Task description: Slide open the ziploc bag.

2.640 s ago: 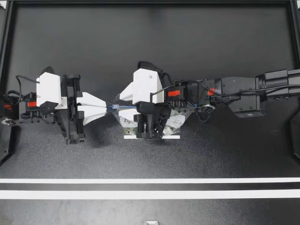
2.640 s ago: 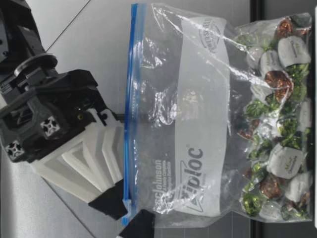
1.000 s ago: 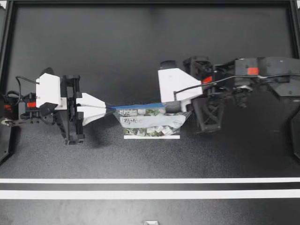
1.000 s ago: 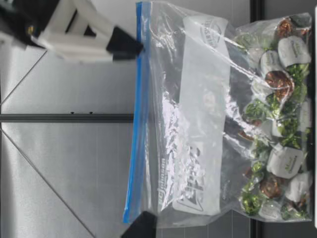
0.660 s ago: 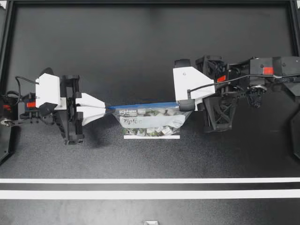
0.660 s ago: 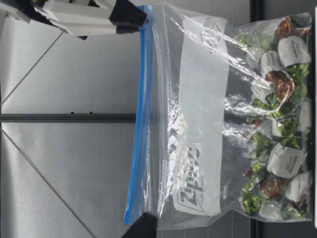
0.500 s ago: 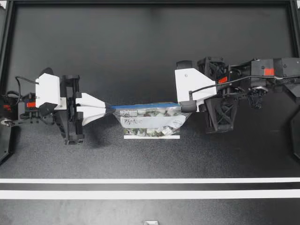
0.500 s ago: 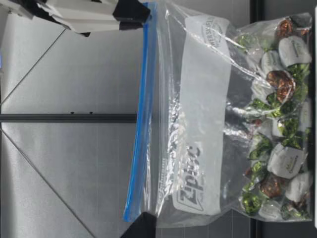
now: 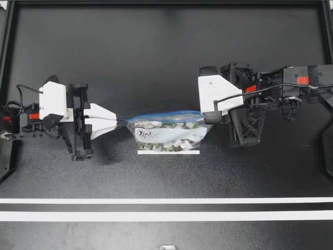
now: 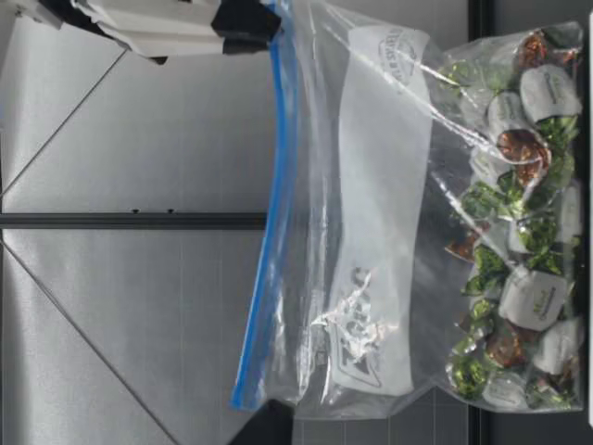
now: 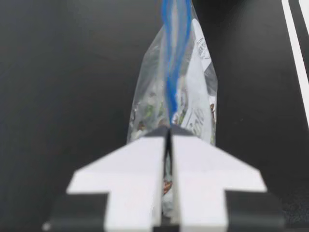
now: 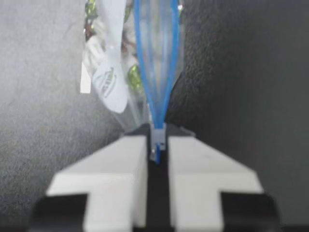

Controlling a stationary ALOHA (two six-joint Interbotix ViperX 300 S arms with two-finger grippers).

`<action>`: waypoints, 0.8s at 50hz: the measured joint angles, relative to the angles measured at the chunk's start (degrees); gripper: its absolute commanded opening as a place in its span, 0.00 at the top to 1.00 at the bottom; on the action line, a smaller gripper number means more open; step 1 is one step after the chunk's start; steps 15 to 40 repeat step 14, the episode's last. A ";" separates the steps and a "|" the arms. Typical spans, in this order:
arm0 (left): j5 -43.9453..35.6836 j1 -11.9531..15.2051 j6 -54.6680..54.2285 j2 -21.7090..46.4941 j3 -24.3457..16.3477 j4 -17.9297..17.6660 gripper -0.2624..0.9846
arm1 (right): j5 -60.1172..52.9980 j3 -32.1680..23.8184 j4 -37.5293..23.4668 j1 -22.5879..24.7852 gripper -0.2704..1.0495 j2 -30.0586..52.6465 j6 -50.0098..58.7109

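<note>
Two-ended hold on the ziploc bag [image 9: 169, 133] standing mid-bench [image 9: 156, 62]: anchor with left end effector [image 9: 124, 121] clamped on its corner, pinch blue slider [image 12: 157, 140] tight in right end effector [image 9: 207, 119], and pull level along the track, never upward, to avoid tipping.

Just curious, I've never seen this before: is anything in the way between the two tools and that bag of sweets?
Nothing visible stands between them. The left tool already pinches one top corner of the bag, and the right tool pinches the blue slider at the other end.
</note>
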 measured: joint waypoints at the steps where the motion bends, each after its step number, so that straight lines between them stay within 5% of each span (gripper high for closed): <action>1: 0.00 0.09 0.09 -0.18 0.00 0.00 0.93 | -0.26 0.00 0.00 -0.09 0.76 0.00 0.00; 12: 0.00 0.09 0.26 -1.93 0.18 0.18 0.82 | -1.93 0.97 0.18 -0.18 0.60 0.00 0.00; 40: 0.00 0.09 0.26 -2.02 0.18 0.26 0.78 | -2.20 1.32 0.26 -0.18 0.60 0.00 0.00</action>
